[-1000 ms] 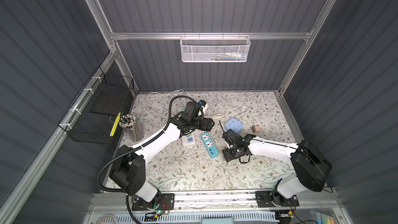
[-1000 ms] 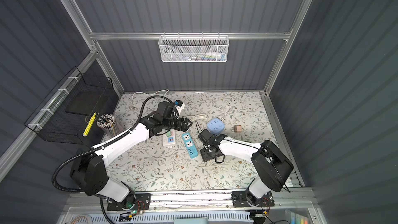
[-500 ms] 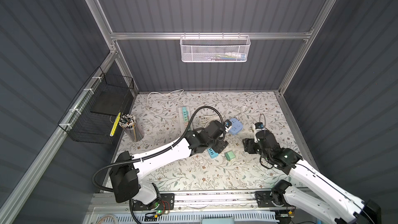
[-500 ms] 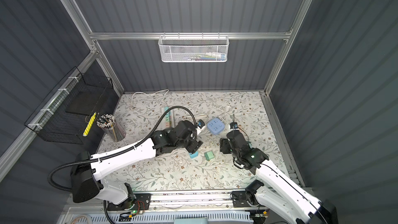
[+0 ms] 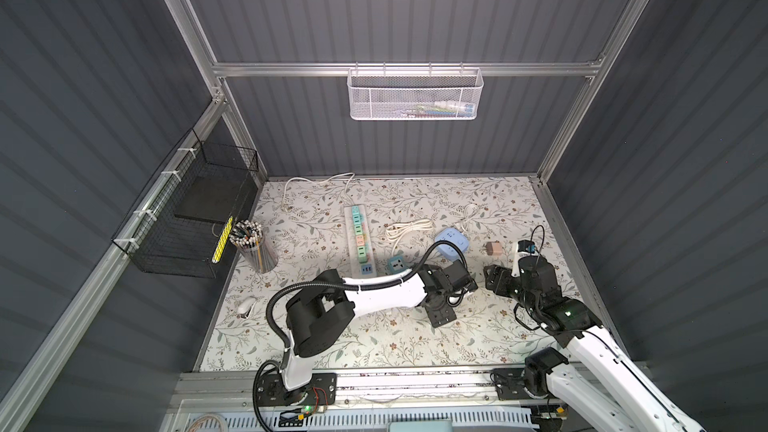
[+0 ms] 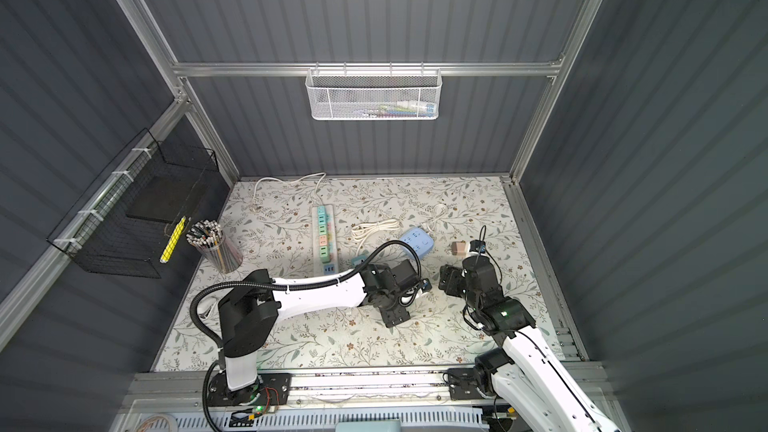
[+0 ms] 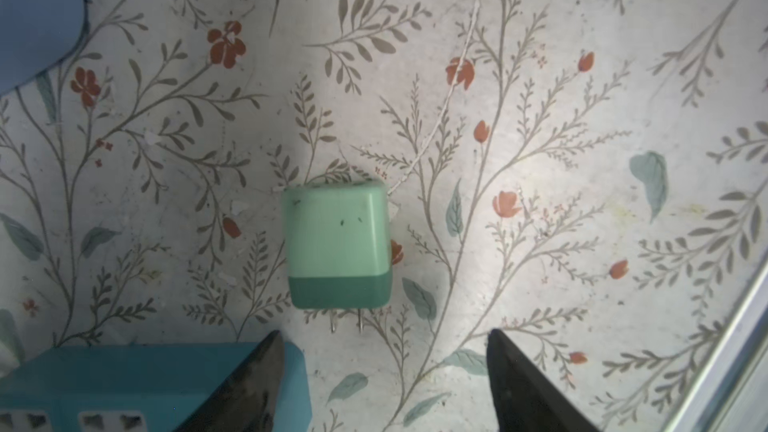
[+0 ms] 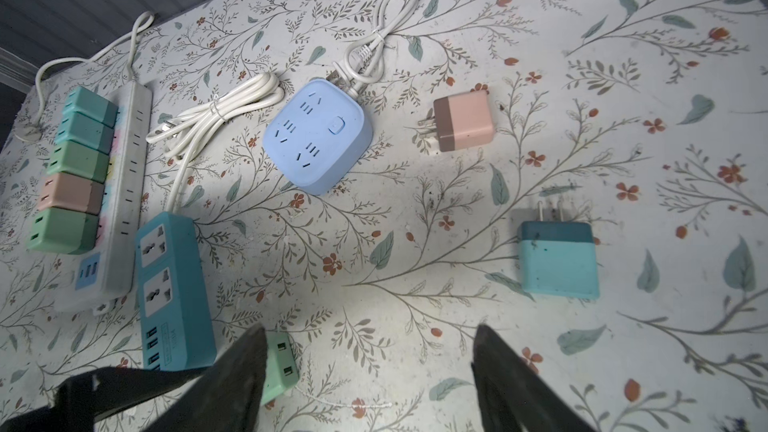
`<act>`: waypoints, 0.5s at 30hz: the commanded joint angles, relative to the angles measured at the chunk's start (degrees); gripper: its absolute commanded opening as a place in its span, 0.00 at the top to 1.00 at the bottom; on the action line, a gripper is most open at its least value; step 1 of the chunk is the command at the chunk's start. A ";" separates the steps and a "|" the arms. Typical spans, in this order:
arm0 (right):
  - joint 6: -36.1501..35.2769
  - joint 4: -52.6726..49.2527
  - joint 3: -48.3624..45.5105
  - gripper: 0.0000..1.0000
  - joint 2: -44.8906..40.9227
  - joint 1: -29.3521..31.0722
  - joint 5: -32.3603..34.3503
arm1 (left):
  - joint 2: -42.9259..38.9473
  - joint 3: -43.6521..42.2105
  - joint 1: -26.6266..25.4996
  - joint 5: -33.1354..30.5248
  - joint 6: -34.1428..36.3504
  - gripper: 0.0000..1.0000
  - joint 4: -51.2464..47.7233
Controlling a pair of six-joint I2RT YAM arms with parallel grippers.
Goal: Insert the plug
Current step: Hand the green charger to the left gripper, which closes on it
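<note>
Plug (image 7: 338,243): judged light, rigid, slick.
Flat sides are to be gripped; left gripper (image 7: 384,347) and right gripper (image 8: 368,338) are seen apart, empty.

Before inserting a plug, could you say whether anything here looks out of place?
Nothing looks damaged or spilled. The green plug adapter, teal plug adapter and pink plug adapter lie loose on their sides on the floral mat, and a stray white thread lies beside the green one.
</note>
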 commanded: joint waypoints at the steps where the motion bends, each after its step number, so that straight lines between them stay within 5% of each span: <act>1: 0.35 -0.07 -0.73 0.21 -1.14 -0.19 -1.93 | 1.97 3.20 1.08 1.25 1.30 0.23 0.46; 15: 0.52 -1.87 -1.03 0.22 -3.26 -0.19 -2.20 | 6.51 1.71 2.63 -1.35 -2.22 0.47 4.54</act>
